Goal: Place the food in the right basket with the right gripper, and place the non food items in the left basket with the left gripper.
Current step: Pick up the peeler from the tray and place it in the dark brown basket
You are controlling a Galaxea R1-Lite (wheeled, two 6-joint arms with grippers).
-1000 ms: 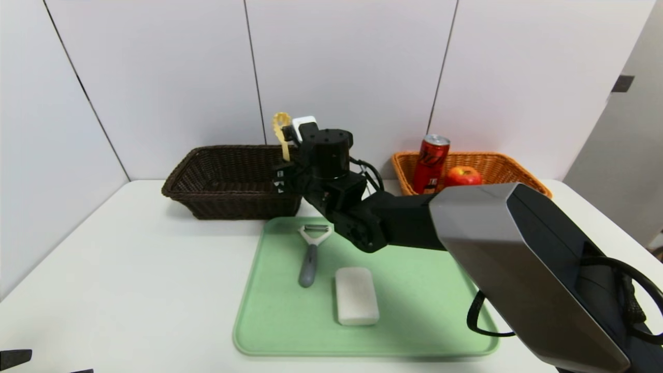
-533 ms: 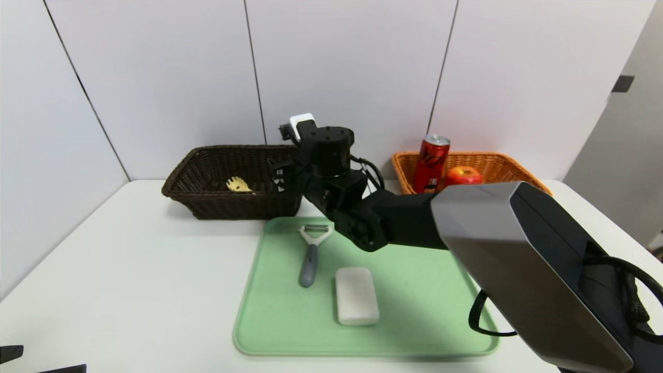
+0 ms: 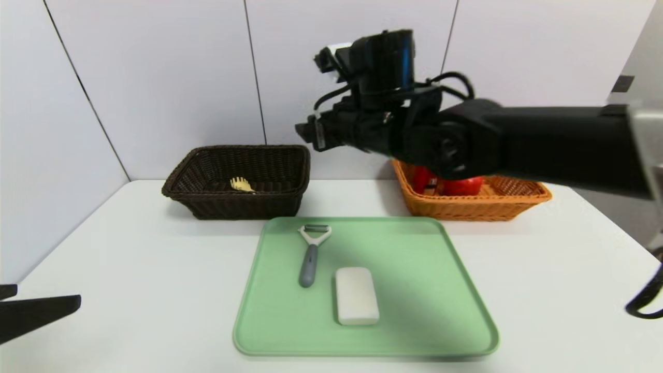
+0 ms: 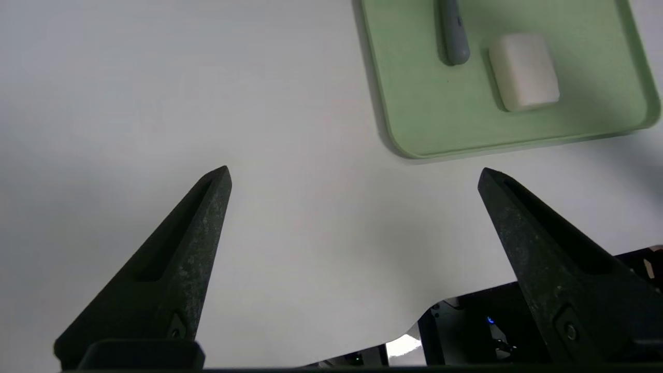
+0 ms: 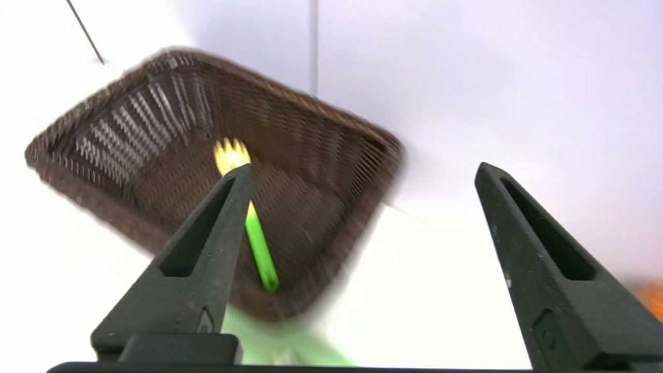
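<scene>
In the head view, the right arm reaches across the scene at the height of the wall panels, its right gripper (image 3: pixel 305 135) in the air above and just to the right of the dark brown basket (image 3: pixel 176 186). That basket stands at the back left of the white table (image 3: pixel 129 269), and a yellow pasta fork (image 3: pixel 241 184) lies inside it on the bottom. The orange basket (image 3: pixel 518 199) stands at the back right; a red can (image 3: pixel 422 181) and a red apple (image 3: pixel 466 185) show in it, both partly hidden behind the arm. A green tray (image 3: pixel 414 290) lies in the middle of the table. On it a peeler (image 3: pixel 311 254) with a grey handle lies with its blade toward the baskets, and a white sponge (image 3: pixel 356 296) lies just beside it, to the right and nearer the robot, the two apart. A finger of the left gripper (image 3: pixel 36 313) shows at the lower left edge.

In the left wrist view, the left gripper (image 4: pixel 355 173) hangs over bare table with its fingers (image 4: pixel 176 259) spread wide and nothing between them. Beyond it the tray's near corner shows, with the sponge and the end of the peeler's handle.

In the right wrist view, the right gripper (image 5: pixel 362 171) has its fingers (image 5: pixel 202 254) wide apart and empty. Below it sits the dark brown basket, with the pasta fork's yellow head and green handle lying inside.
</scene>
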